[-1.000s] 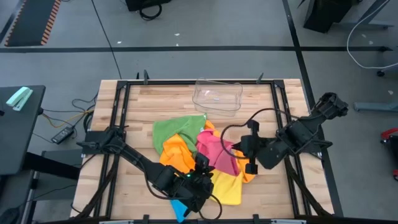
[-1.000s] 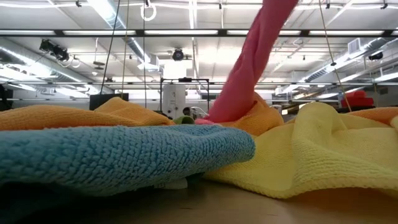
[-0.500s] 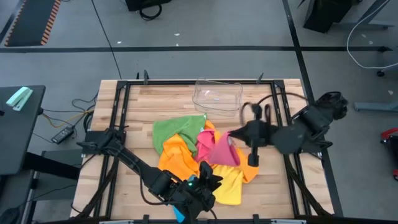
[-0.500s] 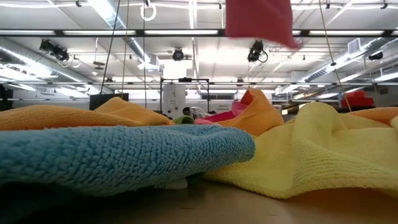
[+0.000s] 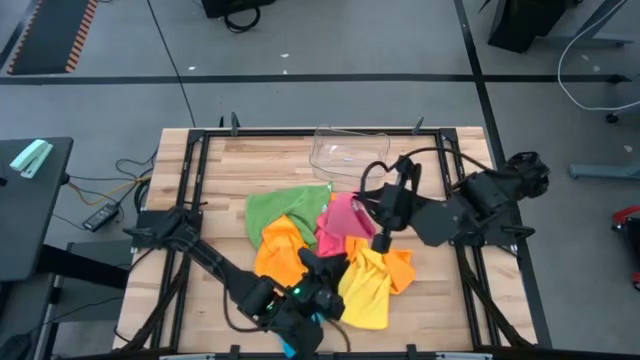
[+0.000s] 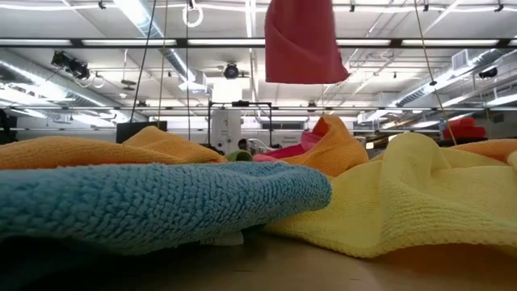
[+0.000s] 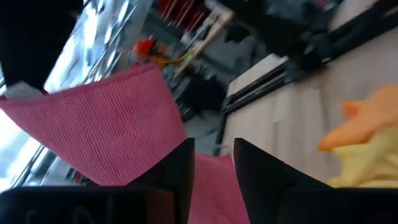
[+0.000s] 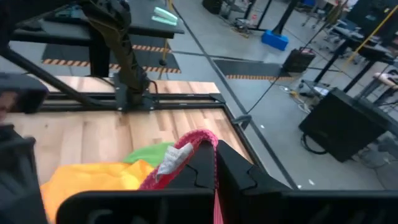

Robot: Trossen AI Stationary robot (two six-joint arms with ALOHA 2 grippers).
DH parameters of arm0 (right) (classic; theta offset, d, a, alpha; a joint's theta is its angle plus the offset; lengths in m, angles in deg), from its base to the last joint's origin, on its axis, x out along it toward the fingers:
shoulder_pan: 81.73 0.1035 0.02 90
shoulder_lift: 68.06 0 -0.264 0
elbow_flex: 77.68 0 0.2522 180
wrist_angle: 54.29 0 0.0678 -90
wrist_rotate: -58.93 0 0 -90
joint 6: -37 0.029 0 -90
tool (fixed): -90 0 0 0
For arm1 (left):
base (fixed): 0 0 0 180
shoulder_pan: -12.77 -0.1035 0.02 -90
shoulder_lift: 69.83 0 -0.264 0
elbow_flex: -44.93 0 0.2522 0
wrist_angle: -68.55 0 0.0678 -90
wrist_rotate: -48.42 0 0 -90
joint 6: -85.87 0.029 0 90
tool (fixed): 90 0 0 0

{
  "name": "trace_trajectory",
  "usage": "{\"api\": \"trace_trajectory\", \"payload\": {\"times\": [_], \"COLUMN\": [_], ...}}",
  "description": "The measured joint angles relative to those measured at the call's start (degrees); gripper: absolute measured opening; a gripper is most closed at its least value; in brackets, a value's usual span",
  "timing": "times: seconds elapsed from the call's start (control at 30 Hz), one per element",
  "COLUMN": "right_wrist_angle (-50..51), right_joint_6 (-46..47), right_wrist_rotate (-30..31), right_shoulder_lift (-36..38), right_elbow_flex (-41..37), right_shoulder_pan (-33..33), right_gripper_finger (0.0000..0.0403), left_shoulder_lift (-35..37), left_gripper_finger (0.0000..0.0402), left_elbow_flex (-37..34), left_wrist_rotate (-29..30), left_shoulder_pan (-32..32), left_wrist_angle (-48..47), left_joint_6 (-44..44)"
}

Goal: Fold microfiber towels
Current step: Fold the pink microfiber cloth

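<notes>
Over the table's middle: the right gripper (image 5: 378, 212) holds the pink towel (image 5: 343, 214) by one edge, lifted clear of the pile.
Right fingers (image 8: 239, 175): clenched on a bunched fold of the pink towel, with a white tag beside the pinch.
Pink towel, low view: hangs in the air above the heap, free of the cloths below.
Left gripper (image 5: 318, 278): raised well above the near side of the table, over the blue towel (image 5: 312, 312).
Left fingers (image 7: 261, 177): partly apart; cannot tell whether they grip anything.
Green towel (image 5: 282, 208): flat at the far left of the pile.
Orange towel (image 5: 280, 248): crumpled beside the green one.
Yellow towel (image 5: 366, 292): at the near right of the pile.
Clear tray (image 5: 349, 155): at the far side of the table (image 5: 220, 180).
</notes>
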Motion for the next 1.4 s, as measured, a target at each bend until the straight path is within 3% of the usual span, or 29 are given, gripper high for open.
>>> {"api": "trace_trajectory", "payload": {"times": [0.17,0.33,0.67,1.1,1.4], "right_wrist_angle": [-1.7,-3.6,-6.8,-6.8,-2.5], "right_joint_6": [0.5,7.3,9.7,9.5,3.4], "right_wrist_rotate": [-0.5,-0.4,1.0,1.7,-2.3], "right_shoulder_lift": [-0.6,-0.1,0.3,0.1,1.6], "right_elbow_flex": [0.0,0.0,0.0,0.0,0.0], "right_shoulder_pan": [-1.4,-2.3,-2.2,-2.0,2.1], "right_gripper_finger": [0.0004,0.0004,0.0004,0.0004,0.0004], "left_shoulder_lift": [-0.9,-1.7,-2.5,-2.0,-0.9], "left_gripper_finger": [0.0148,0.0170,0.0184,0.0133,0.0076], "left_elbow_flex": [0.1,0.0,0.0,0.0,1.9], "left_wrist_rotate": [6.7,12.5,13.0,13.0,12.9], "left_shoulder_pan": [-1.7,-1.5,-2.5,-6.5,-2.9], "left_wrist_angle": [-2.3,-2.8,-2.6,-0.9,0.0], "left_joint_6": [-0.1,2.1,3.9,12.1,19.8]}}
